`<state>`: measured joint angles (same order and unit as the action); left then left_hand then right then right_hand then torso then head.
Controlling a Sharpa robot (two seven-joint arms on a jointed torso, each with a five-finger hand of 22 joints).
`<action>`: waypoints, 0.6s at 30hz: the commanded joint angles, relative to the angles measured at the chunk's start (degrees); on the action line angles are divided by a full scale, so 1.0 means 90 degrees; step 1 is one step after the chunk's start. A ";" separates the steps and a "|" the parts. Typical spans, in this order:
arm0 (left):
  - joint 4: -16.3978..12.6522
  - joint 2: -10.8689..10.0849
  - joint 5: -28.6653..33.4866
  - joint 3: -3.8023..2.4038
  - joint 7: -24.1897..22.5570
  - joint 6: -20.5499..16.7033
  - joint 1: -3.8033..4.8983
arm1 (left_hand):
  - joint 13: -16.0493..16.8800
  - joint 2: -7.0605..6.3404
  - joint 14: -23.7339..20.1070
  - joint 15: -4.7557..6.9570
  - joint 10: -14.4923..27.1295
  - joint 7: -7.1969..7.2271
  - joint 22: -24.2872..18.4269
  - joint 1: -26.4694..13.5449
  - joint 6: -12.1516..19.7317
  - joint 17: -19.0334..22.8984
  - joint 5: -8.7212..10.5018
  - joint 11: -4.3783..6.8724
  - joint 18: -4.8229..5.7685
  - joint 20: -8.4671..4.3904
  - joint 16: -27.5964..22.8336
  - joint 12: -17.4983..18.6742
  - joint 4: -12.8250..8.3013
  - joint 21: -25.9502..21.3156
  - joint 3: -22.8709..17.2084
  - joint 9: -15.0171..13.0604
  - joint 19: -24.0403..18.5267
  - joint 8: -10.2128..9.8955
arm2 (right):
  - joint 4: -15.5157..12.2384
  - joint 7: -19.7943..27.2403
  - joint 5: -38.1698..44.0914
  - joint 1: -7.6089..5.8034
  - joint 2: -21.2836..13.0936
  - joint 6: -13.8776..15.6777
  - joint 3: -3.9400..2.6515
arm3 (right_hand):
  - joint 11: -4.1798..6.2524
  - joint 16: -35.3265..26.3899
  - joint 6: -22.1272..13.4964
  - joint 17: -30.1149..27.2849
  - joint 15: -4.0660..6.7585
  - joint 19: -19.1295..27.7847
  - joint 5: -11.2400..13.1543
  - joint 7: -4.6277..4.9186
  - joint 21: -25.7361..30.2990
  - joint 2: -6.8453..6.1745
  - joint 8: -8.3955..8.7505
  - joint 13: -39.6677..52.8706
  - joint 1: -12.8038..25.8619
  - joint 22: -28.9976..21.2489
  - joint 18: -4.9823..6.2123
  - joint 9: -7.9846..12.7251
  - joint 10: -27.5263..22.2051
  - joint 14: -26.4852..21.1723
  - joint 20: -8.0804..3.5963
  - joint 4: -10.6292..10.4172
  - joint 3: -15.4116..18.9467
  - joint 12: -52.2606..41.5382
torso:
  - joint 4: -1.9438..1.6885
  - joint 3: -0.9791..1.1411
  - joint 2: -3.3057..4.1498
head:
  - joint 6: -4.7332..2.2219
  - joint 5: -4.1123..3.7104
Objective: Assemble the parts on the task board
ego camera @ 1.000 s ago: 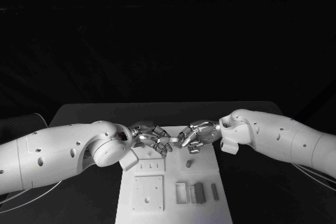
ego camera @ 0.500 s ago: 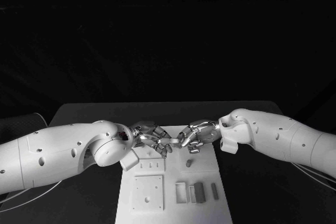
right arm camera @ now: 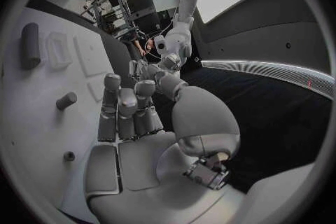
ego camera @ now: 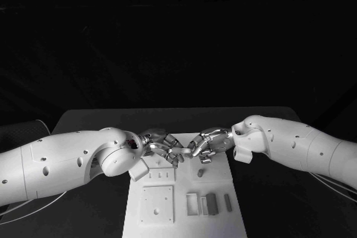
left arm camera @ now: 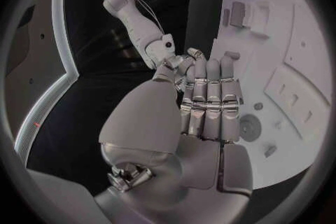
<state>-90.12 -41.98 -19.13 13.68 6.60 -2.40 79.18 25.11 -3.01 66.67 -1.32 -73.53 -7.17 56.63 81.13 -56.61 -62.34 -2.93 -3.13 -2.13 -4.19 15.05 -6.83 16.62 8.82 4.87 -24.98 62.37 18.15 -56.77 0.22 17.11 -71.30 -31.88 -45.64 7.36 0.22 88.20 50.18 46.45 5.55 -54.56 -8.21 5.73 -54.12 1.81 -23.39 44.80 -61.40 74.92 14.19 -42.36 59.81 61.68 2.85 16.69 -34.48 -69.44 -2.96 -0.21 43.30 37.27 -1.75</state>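
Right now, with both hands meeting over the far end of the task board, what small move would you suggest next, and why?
Probably keep the right hand still and bring the left fingers to it. Both hands hover fingertip to fingertip, and I cannot tell whether either holds a part; the left hand hangs above the slotted plate.

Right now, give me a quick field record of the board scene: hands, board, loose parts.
task board: white plate lying lengthwise in the middle of the black table
left robot hand: over the board's far end, fingers toward the right one
right robot hand: over the far end, fingertips close to the left hand's
contact between hands: cannot tell
held item: cannot tell for either hand
upright peg: stands on the board, just nearer than the right hand
grey bars: lie side by side at the board's near right
square plate: near left of board
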 commanded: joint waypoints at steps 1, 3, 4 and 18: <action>-0.0010 0.0032 -0.0006 -0.0005 0.0000 -0.0063 0.0004 | 0.0010 0.0011 0.0043 0.0009 -0.0057 -0.0005 0.0012 0.0087 -0.0041 -0.0012 -0.0031 0.0008 -0.0095 -0.0012 0.0031 -0.0011 0.0003 -0.0001 -0.0045 0.0011 0.0022 -0.0013 | -0.0042 0.0023 0.0034 0.0005 0.0014 -0.0061 0.0001 | 0.0040 0.0030 0.0653 0.0007 0.0052 0.0050 0.0002 -0.0037 0.0029 -0.0031 -0.0022 0.0005 -0.0021 0.0098 0.0090 -0.0011 -0.0690 -0.0110 0.0009 0.0012 -0.0020 -0.0035 | 0.0000 -0.0001 0.0002 | 0.0007 -0.0003; -0.0006 0.0037 -0.0006 -0.0005 0.0008 -0.0070 0.0004 | 0.0016 0.0025 0.0045 0.0012 -0.0061 -0.0003 0.0019 0.0117 -0.0046 -0.0019 -0.0034 0.0010 -0.0092 -0.0016 0.0034 -0.0011 0.0001 0.0000 -0.0058 0.0013 0.0026 -0.0015 | -0.0052 0.0021 0.0037 0.0005 0.0014 -0.0061 0.0001 | 0.0040 0.0030 0.0653 0.0007 0.0052 0.0050 0.0002 -0.0037 0.0029 -0.0031 -0.0021 0.0005 -0.0021 0.0098 0.0090 -0.0013 -0.0690 -0.0110 0.0009 0.0011 -0.0020 -0.0035 | 0.0003 -0.0001 0.0002 | 0.0004 -0.0002; -0.0007 0.0041 -0.0007 -0.0005 0.0014 -0.0070 0.0004 | 0.0018 0.0032 0.0046 0.0013 -0.0063 -0.0002 0.0021 0.0132 -0.0049 -0.0023 -0.0035 0.0011 -0.0091 -0.0017 0.0035 -0.0010 0.0000 0.0000 -0.0063 0.0014 0.0026 -0.0016 | -0.0053 0.0021 0.0037 0.0005 0.0016 -0.0061 0.0001 | 0.0040 0.0030 0.0653 0.0007 0.0052 0.0050 0.0002 -0.0037 0.0029 -0.0032 -0.0020 0.0005 -0.0021 0.0098 0.0090 -0.0013 -0.0690 -0.0110 0.0009 0.0012 -0.0020 -0.0035 | 0.0003 -0.0001 0.0001 | 0.0004 -0.0002; -0.0004 0.0092 -0.0108 -0.0005 0.0128 -0.0125 0.0004 | 0.0099 -0.0036 0.0087 0.0032 -0.0129 0.0019 0.0094 0.0613 -0.0125 -0.0129 0.0005 0.0032 -0.0069 -0.0038 0.0059 -0.0002 0.0004 -0.0004 -0.0576 0.0008 0.0079 -0.0009 | -0.0112 0.0042 0.0066 0.0005 0.0010 -0.0053 0.0001 | 0.0039 0.0031 0.0653 0.0009 0.0053 0.0048 0.0002 -0.0036 0.0029 -0.0036 -0.0016 0.0004 -0.0023 0.0098 0.0090 -0.0020 -0.0691 -0.0111 0.0009 0.0012 -0.0021 -0.0035 | 0.0000 0.0000 0.0001 | 0.0025 0.0015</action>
<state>-90.01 -41.48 -19.79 13.67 7.61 -2.89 79.22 25.95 -3.32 67.06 -0.92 -74.33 -7.05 57.42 86.25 -57.33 -63.44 -2.93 -2.74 -1.74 -4.54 15.27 -6.83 16.65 8.81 0.15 -24.90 62.72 18.15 -57.31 -0.19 17.76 -71.27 -32.04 -45.52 7.42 0.22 88.20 50.18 46.44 5.55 -54.56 -8.21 5.73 -54.12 1.81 -23.39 44.80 -61.40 74.92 14.20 -42.58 59.81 61.67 2.85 16.69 -34.48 -69.44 -2.97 -0.21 43.30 37.46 -1.64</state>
